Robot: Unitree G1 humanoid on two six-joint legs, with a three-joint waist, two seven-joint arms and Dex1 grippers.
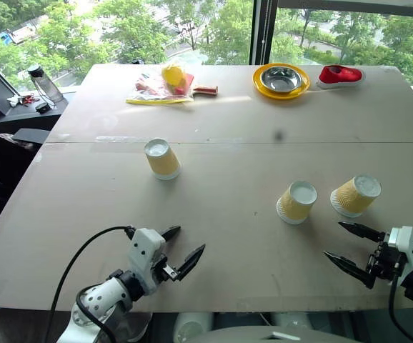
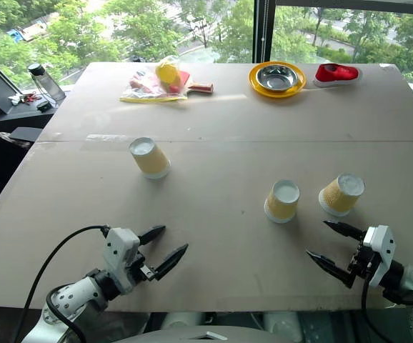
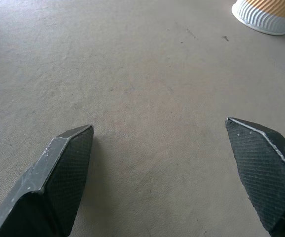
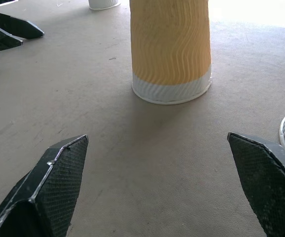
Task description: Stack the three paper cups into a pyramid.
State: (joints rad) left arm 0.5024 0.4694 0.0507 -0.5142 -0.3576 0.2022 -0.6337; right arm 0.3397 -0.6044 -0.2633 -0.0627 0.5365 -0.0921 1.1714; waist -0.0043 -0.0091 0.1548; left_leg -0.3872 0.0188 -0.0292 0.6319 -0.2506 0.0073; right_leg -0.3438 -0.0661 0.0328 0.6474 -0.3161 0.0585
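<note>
I see three cups upside down on table [image 1: 214, 236], none stacked: left cup [image 1: 162, 158] alone, middle cup [image 1: 296, 201] near right cup [image 1: 354, 195]. Left gripper [image 1: 183, 248] wide open, empty. Right gripper [image 1: 347, 246] wide open, empty, just before middle cup.

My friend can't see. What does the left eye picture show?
Three paper cups stand upside down and apart on a tan table: one on the left, two close together on the right. The left gripper and right gripper wait open near the table's front edge.
</note>
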